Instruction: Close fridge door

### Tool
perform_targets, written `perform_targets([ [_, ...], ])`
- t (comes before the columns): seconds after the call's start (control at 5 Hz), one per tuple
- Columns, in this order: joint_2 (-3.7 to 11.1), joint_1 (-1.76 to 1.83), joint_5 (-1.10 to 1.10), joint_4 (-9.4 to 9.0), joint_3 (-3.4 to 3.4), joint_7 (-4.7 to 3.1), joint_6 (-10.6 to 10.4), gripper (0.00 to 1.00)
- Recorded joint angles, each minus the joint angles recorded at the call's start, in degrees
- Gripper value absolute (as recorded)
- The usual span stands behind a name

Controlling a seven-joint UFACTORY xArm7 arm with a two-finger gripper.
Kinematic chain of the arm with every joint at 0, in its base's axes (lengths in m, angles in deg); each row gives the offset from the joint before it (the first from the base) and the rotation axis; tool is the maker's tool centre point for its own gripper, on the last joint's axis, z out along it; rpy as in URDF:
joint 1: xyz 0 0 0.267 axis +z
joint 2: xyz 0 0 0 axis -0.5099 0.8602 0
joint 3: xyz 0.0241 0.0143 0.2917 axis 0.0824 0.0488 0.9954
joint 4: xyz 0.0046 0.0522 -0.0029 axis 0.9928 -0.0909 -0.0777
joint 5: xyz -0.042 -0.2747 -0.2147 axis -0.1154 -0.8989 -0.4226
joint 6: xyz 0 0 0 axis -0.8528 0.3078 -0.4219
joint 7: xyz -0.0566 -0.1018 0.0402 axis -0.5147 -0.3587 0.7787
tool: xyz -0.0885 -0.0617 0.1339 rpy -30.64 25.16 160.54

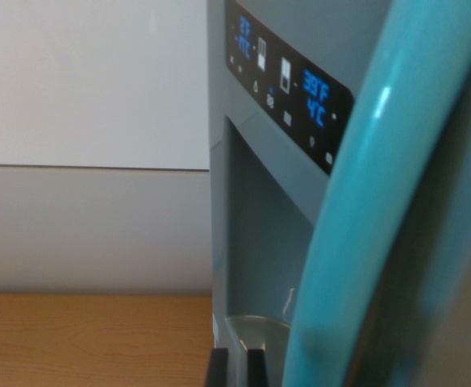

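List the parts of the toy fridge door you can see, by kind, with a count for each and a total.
Black display panel: 1
Turquoise curved handle: 1
Dispenser recess: 1
Total: 3

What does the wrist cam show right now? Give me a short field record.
fridge door: grey, fills centre and right of view
display panel: black, lit blue digits
dispenser recess: below the panel
handle: teal, curved, close to camera
gripper: dark fingertips at bottom edge, by the recess; open or shut unclear
wooden surface: lower left
wall: white, behind
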Motion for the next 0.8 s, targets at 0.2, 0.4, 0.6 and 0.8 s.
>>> perform_targets([
  [0.2,0.00,0.00,0.00,0.00,0.00,0.00,0.0,1.00],
  [0.4,2.11,0.00,0.00,1.80,0.00,0.00,0.0,1.00],
  [0.6,2.11,0.00,0.00,1.80,0.00,0.00,0.0,1.00],
  [0.8,4.17,0.00,0.02,3.69,-0.11,0.00,0.0,1.00],
])
